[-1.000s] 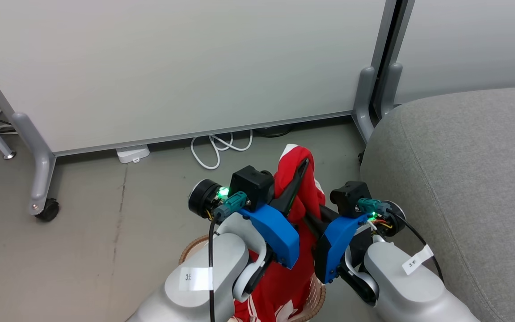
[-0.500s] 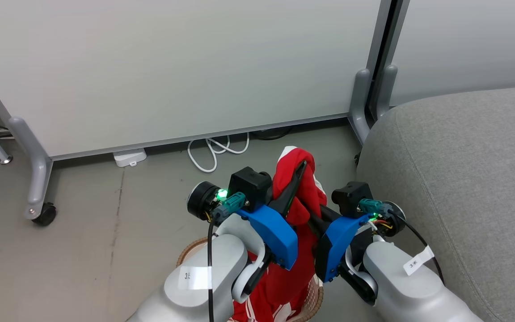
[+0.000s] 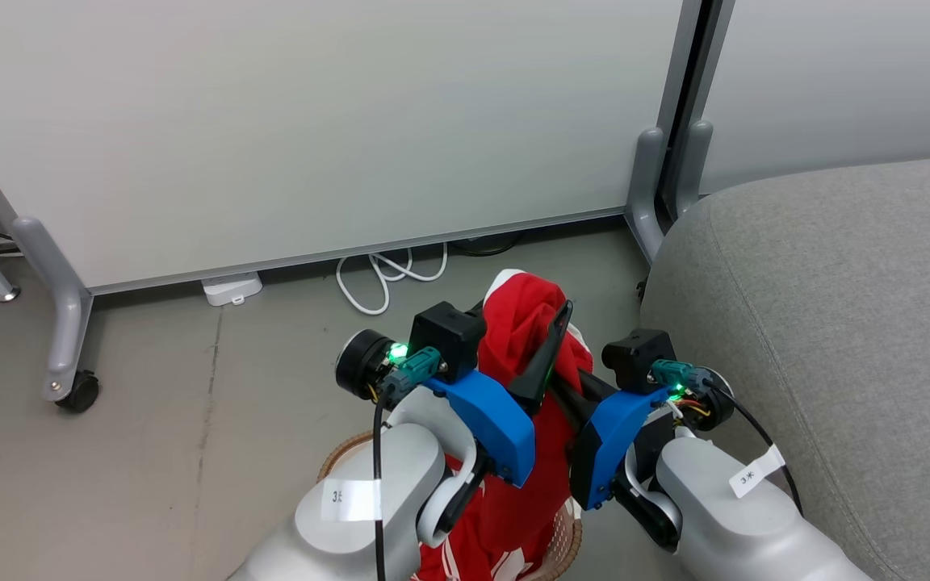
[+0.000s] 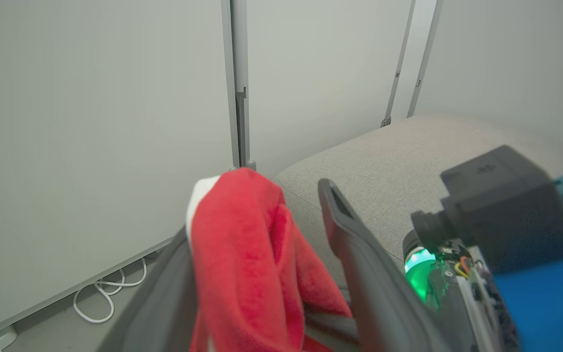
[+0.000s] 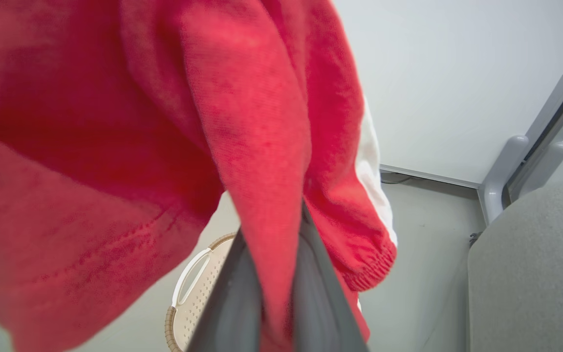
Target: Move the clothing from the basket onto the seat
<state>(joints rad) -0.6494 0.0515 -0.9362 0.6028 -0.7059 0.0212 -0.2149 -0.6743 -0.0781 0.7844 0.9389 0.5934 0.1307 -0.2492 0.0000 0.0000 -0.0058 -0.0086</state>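
Red clothing hangs up high over the basket, just left of the grey seat. The right gripper has its fingers squeezed tight on it. The left gripper has its fingers wide apart, with cloth draped over one.

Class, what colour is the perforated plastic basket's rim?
Brown, woven-looking; the cream plastic basket shows it best in the right wrist view.

Pale partition panels on grey castered legs stand at the far side of a grey floor, white cable coiled beneath.
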